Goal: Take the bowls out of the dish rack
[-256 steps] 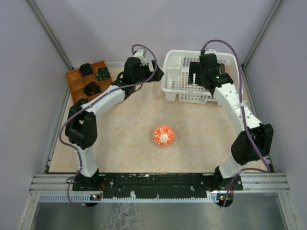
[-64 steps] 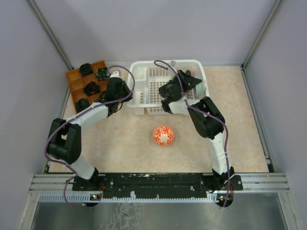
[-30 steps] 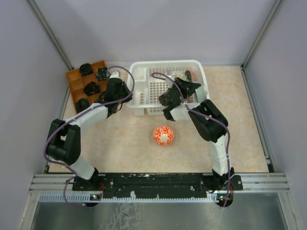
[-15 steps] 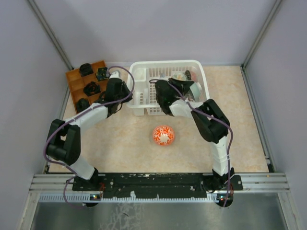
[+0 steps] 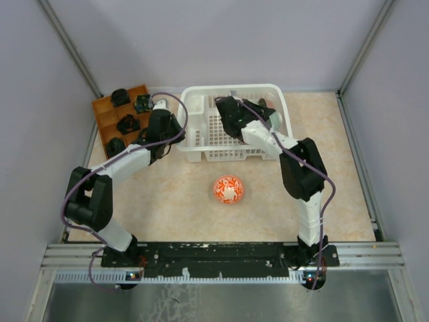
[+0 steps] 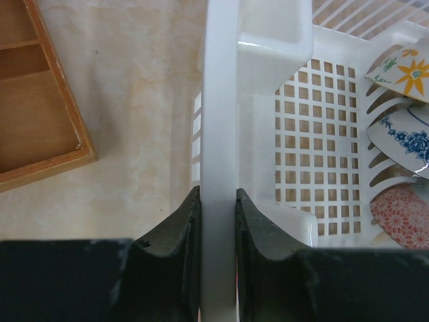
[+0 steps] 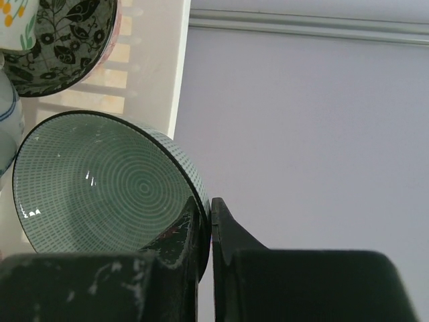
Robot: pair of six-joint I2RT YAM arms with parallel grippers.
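Still pinching the dish rack [image 6: 221, 100] by its left wall with the left claw [image 6: 218, 201], shut tight. On the desk [image 5: 174, 194], same orange-red bowl [image 5: 228, 189], unmoved. Tilted over the rack's back half now with the right claw [image 7: 204, 211], clamped on a green bowl [image 7: 100, 181] at its rim.

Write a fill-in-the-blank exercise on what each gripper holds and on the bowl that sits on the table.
1. The left gripper is shut on a wall of the dish rack, whose plastic is ____.
2. The right gripper pinches the rim of the ringed bowl, which is pale ____ inside.
3. The number of bowls on the table outside the rack is ____: the orange-red bowl.
Missing words: white; green; one.
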